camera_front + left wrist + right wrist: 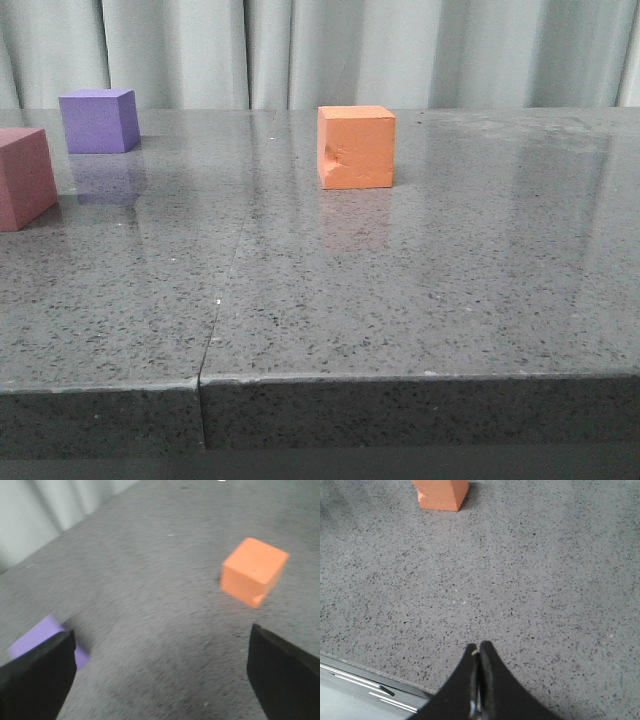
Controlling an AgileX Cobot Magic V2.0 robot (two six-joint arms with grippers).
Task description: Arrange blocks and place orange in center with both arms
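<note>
The left end effector (160, 675) is standing wide open above the worktop (420, 300), holding nothing. The purple cube (35, 642) is lying just beside its one finger (35, 680), partly hidden behind it; contact cannot be determined, as this view is blurred. The orange cube (254, 571) is resting ahead of the other finger (285, 675), clear of it.

The right end effector (479, 652) is sitting fully closed, fingertips pressed together, gripping nothing. It is hovering over bare worktop near the edge. The orange cube is standing well ahead of it, slightly off to one side.

In the front view, the orange cube is showing a dented front face. The pink-red cube (22, 178) is resting apart from the purple cube, outside both wrist views.
</note>
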